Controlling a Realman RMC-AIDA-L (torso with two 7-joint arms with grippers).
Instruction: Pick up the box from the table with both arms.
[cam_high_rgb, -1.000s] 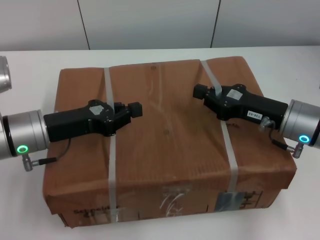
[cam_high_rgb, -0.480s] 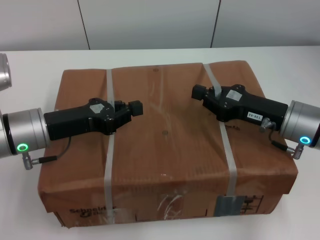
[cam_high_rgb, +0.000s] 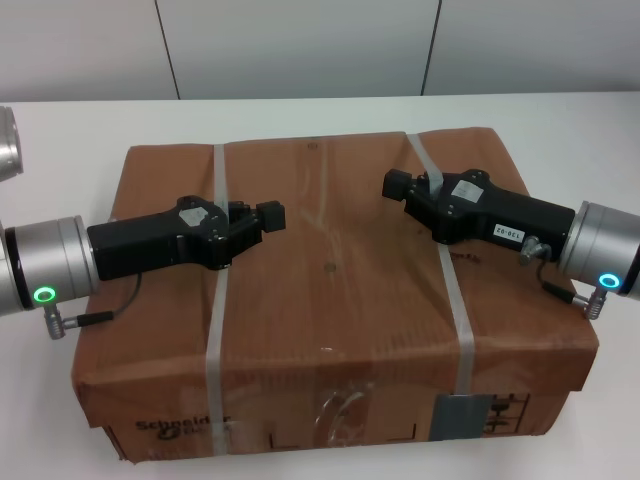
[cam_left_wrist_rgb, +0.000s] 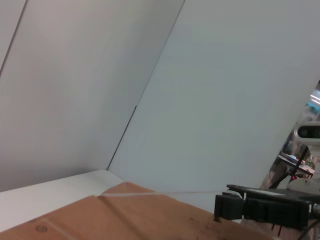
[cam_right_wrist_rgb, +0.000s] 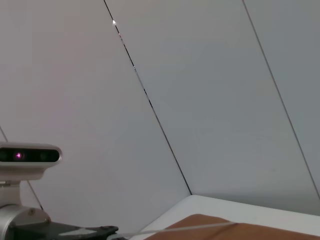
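- The box (cam_high_rgb: 335, 300), brown cardboard, hung by its straps above the white table (cam_high_rgb: 560, 125).
- My left gripper (cam_high_rgb: 262, 220) and right gripper (cam_high_rgb: 400, 186) each held a white strap.
- Judged step: lifting; next called for an even, level rise.

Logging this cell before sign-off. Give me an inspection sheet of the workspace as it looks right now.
Surface: white table, bare where seen.
Job's things: brown box, two white straps, label side toward the robot.
Clutter: nothing seen.
Grippers: left pincer at the left strap, right pincer at the right strap; both over the box top.
Cables: short black lead at each wrist.
Surroundings: grey wall panels.
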